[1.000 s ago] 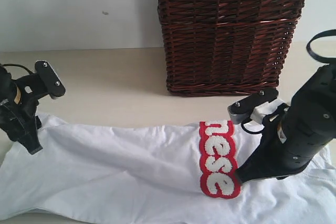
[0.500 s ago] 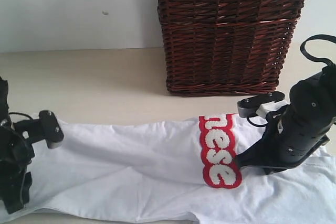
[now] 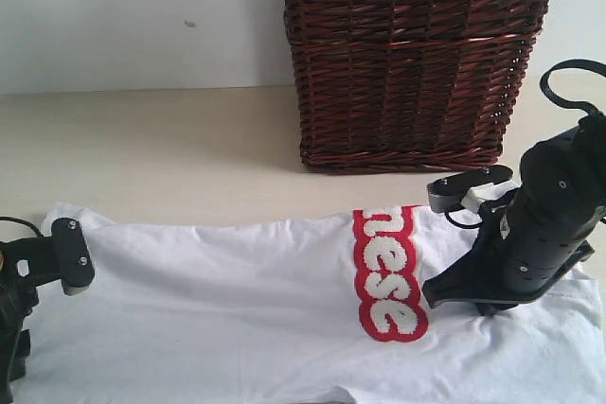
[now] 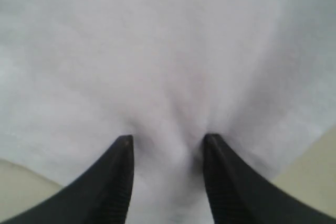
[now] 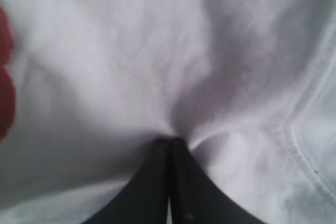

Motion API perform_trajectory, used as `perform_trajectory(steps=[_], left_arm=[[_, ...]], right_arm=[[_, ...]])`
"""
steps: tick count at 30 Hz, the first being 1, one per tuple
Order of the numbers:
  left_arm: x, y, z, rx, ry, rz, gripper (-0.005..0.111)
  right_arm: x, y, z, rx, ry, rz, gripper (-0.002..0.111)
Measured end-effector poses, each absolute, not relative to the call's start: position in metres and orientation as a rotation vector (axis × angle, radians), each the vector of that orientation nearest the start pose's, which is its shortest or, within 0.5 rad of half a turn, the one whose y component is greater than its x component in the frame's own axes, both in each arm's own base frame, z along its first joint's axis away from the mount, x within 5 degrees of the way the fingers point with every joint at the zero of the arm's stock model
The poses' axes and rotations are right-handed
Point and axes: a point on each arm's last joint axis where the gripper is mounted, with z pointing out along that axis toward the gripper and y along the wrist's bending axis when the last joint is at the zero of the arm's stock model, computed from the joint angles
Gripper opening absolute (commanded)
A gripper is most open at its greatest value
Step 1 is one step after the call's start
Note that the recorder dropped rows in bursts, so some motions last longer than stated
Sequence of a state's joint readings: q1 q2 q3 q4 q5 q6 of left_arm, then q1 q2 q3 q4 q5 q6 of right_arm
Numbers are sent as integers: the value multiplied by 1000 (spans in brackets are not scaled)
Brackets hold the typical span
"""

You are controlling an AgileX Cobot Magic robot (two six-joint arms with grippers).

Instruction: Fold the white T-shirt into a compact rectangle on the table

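Note:
The white T-shirt [image 3: 237, 309] lies stretched across the front of the table [image 3: 170, 149], and its red-outlined lettering [image 3: 386, 276] faces up right of the middle. My left gripper [image 4: 168, 145] is at the shirt's left end, its jaws part open over the white cloth [image 4: 168, 77]. At the right, the right gripper [image 3: 431, 295] sits just beside the lettering, shut, with cloth puckering at its tips [image 5: 169, 140]. In the exterior view the left fingertips are hidden below the left arm [image 3: 19, 328].
A tall dark wicker basket [image 3: 417, 54] stands at the back right, close behind the right arm. A pale wall runs along the table's far edge. Bare tabletop lies between the shirt and the wall at the left. The shirt reaches the near table edge.
The left arm has dropped toward the near edge. The right arm shifted slightly, and the lettering slid a little left and farther back.

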State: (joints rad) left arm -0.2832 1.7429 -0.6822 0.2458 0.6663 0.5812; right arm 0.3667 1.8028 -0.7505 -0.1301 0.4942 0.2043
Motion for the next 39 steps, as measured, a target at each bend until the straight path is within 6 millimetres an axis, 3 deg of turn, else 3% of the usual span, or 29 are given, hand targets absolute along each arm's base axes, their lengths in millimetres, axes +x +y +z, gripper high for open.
perform_trajectory(steps=[9,14,17,20,23,25,28,31,39], left_arm=[[232,-45,111,1576,2857,362,43],[230,-43,113,1592,2844,389,43],[229,-42,119,1585,2822,404,43],[238,-46,139,1473,2731,385,43],[250,-59,166,1231,2618,253,42],[255,-69,182,1019,2561,109,31],[258,-82,190,878,2510,-62,0],[261,-100,175,910,2526,-203,0],[294,-147,128,905,2630,-454,0]], right_arm=[[252,93,107,-451,3036,-32,0],[237,93,119,-529,3077,55,0],[235,95,135,-552,3011,125,0],[236,97,148,-564,2929,168,0],[240,98,152,-556,2867,177,0],[243,99,154,-541,2821,181,0],[252,101,156,-499,2733,185,0],[260,103,152,-444,2698,192,0],[281,94,130,-332,2769,171,0]])
